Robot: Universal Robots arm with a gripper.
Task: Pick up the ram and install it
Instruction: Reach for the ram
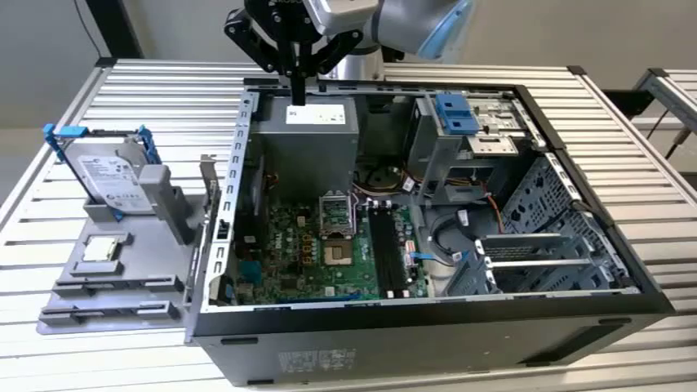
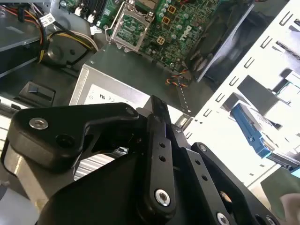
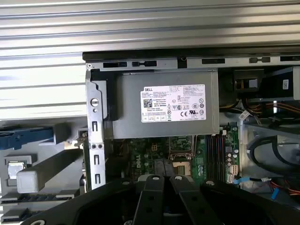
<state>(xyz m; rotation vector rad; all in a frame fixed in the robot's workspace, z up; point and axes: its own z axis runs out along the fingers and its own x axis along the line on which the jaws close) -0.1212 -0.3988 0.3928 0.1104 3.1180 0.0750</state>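
Where the open computer case lies on its side in the middle of the slatted worktop, the gripper hangs over the end of the case nearest the worktop's far edge, as the exterior view sees it. Its jaws are closed on nothing, the fingers a thin dark shape hanging straight down. The gripper's lower end is just above the grey power supply, and I can't tell whether the 2 touch. Beyond the power supply, toward the worktop's near edge, the green motherboard lies flat in the case, with its dark memory slots running alongside the processor socket, well apart from the gripper. Beside the case, toward the worktop's edge on the exterior view's left, a grey fixture carries the blue-framed hard drive standing upright and a small square processor chip lying flat.
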